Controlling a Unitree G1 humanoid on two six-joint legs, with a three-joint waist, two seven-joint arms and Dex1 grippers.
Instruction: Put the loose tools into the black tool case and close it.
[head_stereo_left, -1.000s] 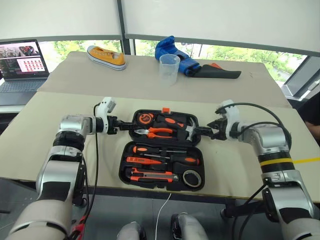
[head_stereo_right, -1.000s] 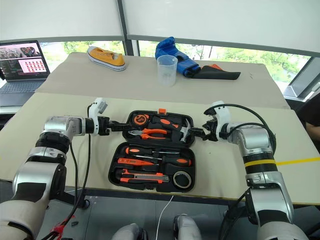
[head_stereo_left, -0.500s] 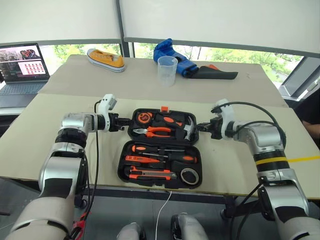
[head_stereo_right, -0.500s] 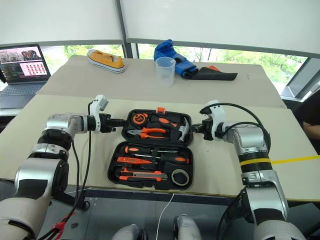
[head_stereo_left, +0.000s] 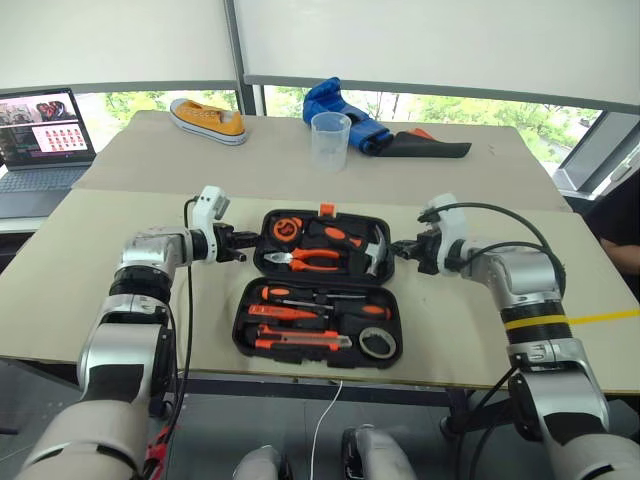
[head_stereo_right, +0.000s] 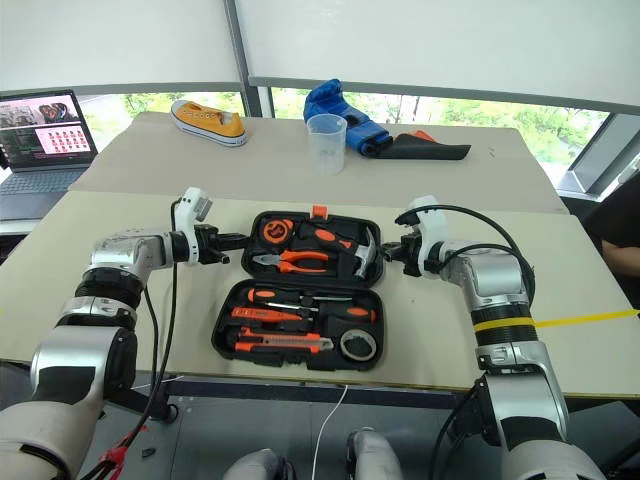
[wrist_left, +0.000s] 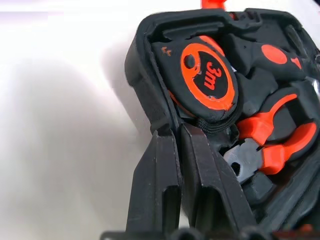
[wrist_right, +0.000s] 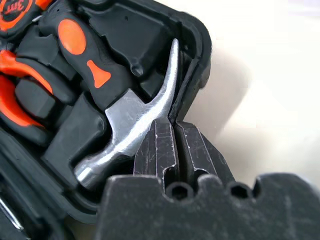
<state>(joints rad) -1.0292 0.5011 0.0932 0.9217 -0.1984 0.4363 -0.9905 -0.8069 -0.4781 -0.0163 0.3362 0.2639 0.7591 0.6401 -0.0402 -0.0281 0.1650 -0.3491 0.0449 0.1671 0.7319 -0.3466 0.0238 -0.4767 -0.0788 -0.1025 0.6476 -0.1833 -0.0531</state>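
Observation:
The black tool case (head_stereo_left: 300, 358) lies open on the front table. Its near half holds two orange-and-black screwdrivers (head_stereo_left: 300, 295), a slim tester (head_stereo_left: 275, 311), the utility knife (head_stereo_left: 300, 342) and the black tape roll (head_stereo_left: 376, 343). In the far half sit a tape measure (wrist_left: 207, 80), pliers (head_stereo_left: 315, 258) and a hammer (wrist_right: 130, 120). My left gripper (head_stereo_left: 243, 256) is shut on the far half's left rim, seen close in the left wrist view (wrist_left: 175, 132). On the far half's right rim, beside the hammer head, my right gripper (head_stereo_left: 397, 250) is shut too (wrist_right: 172, 125).
On the far table stand a clear plastic cup (head_stereo_left: 330, 140), a yellow shoe (head_stereo_left: 207, 116), a blue cloth (head_stereo_left: 345, 105) and a slim black pouch (head_stereo_left: 430, 148). An open laptop (head_stereo_left: 45, 140) sits at the far left. Bare tabletop flanks the case.
Both grippers have closed on the side rims of the case's far half and have slid the case a little away from the front table edge. The whole picture has also shifted slightly.

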